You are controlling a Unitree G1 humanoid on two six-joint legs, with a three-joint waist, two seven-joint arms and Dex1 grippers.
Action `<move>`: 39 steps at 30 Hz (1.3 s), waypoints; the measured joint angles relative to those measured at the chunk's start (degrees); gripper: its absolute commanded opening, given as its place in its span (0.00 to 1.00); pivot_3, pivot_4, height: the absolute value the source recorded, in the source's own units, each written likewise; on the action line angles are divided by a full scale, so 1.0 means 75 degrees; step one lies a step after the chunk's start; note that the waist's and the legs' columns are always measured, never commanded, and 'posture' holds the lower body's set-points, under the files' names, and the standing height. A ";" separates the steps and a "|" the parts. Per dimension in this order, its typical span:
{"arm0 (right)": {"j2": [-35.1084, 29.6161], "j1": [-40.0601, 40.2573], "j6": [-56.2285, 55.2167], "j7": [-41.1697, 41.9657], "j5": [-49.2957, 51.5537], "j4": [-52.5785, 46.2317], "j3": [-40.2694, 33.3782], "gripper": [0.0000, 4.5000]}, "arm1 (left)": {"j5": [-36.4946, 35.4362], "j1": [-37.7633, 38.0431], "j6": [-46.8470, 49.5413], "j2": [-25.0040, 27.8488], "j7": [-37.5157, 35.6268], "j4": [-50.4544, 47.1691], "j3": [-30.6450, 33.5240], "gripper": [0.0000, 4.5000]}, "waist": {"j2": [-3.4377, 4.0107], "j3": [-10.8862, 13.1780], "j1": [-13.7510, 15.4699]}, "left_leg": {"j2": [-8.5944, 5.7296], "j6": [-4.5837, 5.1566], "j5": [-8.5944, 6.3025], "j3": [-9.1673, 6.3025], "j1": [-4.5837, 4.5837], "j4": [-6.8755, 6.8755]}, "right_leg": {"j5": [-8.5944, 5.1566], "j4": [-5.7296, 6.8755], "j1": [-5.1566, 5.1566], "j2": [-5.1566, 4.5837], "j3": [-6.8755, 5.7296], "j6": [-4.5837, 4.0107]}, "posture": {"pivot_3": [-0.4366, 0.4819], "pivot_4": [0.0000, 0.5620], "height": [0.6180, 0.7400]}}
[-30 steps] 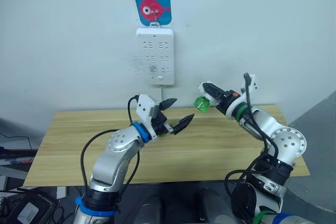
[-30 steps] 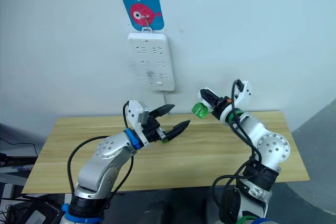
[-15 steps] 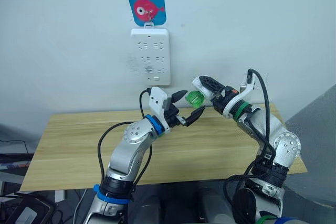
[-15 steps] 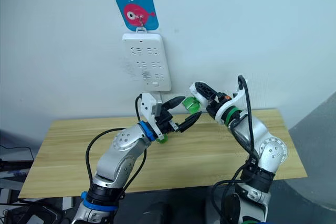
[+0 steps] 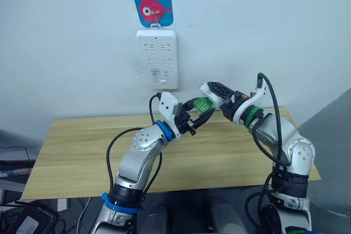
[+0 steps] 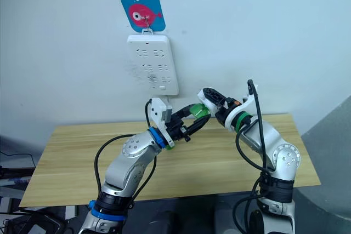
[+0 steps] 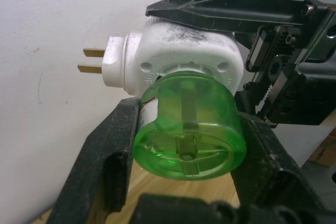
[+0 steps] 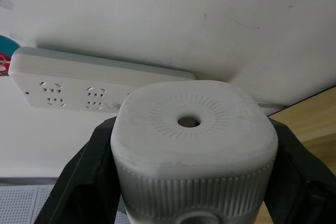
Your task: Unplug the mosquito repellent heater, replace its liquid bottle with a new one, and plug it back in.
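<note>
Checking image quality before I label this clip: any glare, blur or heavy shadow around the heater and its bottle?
Left wrist view: the green bottle and white heater are sharp, evenly lit, with no glare. Right wrist view: the heater's top is crisp, while the power strip behind looks softer. Left eye view: even light, with only faint shadows on the wall.

White wall [image 5: 66, 36], fish-picture hook plate [image 5: 153, 6], white power strip [image 5: 157, 58], wooden table [image 5: 71, 146], grey floor [image 5: 334, 135]
</note>
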 measured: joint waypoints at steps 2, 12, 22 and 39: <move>-0.0130 0.0017 -0.0138 0.0013 0.0071 0.0000 0.0133 0.74 | -0.0002 0.0000 -0.0004 0.0008 -0.0002 0.0001 -0.0001 0.50 | 0.0000 0.0000 0.0005 | 0.0000 -0.0001 0.0000 0.0001 -0.0001 0.0000 | 0.0000 -0.0001 0.0000 0.0000 0.0002 0.0000 | 0.36 0.36 1.00; -0.2249 0.0095 0.0802 0.1405 0.1485 0.0665 0.0580 0.99 | 0.0220 -0.0451 -0.1110 0.1404 -0.1502 0.0556 -0.0059 0.50 | 0.0000 0.0000 0.0068 | -0.0001 0.0003 0.0000 0.0005 0.0000 0.0000 | 0.0000 -0.0008 0.0005 0.0000 0.0000 0.0000 | 0.37 0.35 1.00; -0.4550 -0.0551 0.3973 0.4812 0.1561 0.2795 0.1436 0.99 | 0.0203 -0.1000 -0.2705 0.2264 -0.4052 0.1494 -0.0388 0.50 | -0.0001 0.0000 0.0070 | 0.0003 0.0011 -0.0002 0.0017 -0.0003 0.0001 | 0.0000 -0.0017 0.0006 -0.0001 0.0004 -0.0001 | 0.37 0.33 1.00; -0.4881 -0.1148 0.4275 0.5443 0.1560 0.3562 0.2077 0.99 | 0.0237 -0.0965 -0.2763 0.2084 -0.3950 0.1501 -0.0482 0.50 | -0.0002 0.0001 0.0117 | -0.0002 0.0046 -0.0022 -0.0002 -0.0049 0.0083 | 0.0010 -0.0014 0.0006 -0.0002 -0.0003 0.0017 | 0.37 0.33 1.00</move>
